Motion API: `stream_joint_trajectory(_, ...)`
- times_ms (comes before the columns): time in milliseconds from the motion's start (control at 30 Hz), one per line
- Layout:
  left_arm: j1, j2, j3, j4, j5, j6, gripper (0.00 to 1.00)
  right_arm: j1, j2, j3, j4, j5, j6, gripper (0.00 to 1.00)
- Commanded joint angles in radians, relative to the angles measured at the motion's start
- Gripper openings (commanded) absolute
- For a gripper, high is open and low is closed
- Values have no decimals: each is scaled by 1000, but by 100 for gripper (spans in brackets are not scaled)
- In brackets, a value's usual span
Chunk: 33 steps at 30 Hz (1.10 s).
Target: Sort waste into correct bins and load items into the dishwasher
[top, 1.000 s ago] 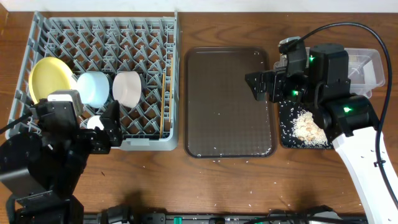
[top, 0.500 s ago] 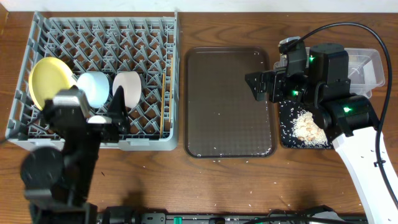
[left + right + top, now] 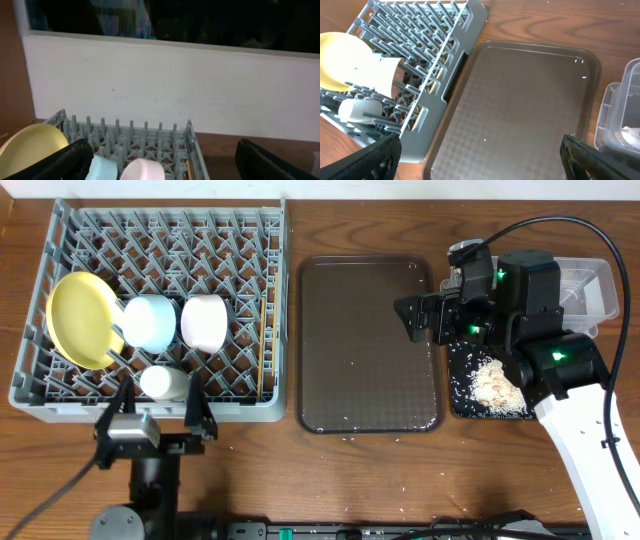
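The grey dish rack (image 3: 170, 220) holds the yellow plate (image 3: 82, 320), light-blue bowl (image 3: 150, 320), white bowl (image 3: 205, 320), small white cup (image 3: 163, 382) and chopsticks (image 3: 264, 345). The left gripper (image 3: 157, 405) sits at the rack's front edge, fingers apart, empty. The right gripper (image 3: 411, 320) hovers over the brown serving tray (image 3: 368, 345), fingers wide apart, empty. Rice (image 3: 492, 383) lies in the black tray (image 3: 455, 395).
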Motion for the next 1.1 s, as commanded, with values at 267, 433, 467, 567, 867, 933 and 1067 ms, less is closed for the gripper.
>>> stream_joint_trajectory(267,-2,-44,-253,169,-36,-15,92,2,-1,3,2,-1,1,99)
stream_joint_trajectory(433,-2,-44,-408,290,-39,-16,93,2,-1,3,2,-1,1,99)
stream_joint_trajectory(467,-2,-44,-427,309,-39,-16,92,2,-1,3,2,-1,1,99)
stream_joint_trajectory(567,-4,-44,-443,293,-39,-15,92,2,-1,3,2,-1,1,99)
stream_joint_trajectory(867,-4,-42,-443,280,-39,-16,92,2,-1,3,2,-1,1,99)
stream_joint_trajectory(933,-4,-42,-443,265,-39,-16,93,2,-1,3,2,-1,1,99)
stream_joint_trajectory(1067,-4,-42,-443,191,-39,-16,93,2,-1,3,2,-1,1,99)
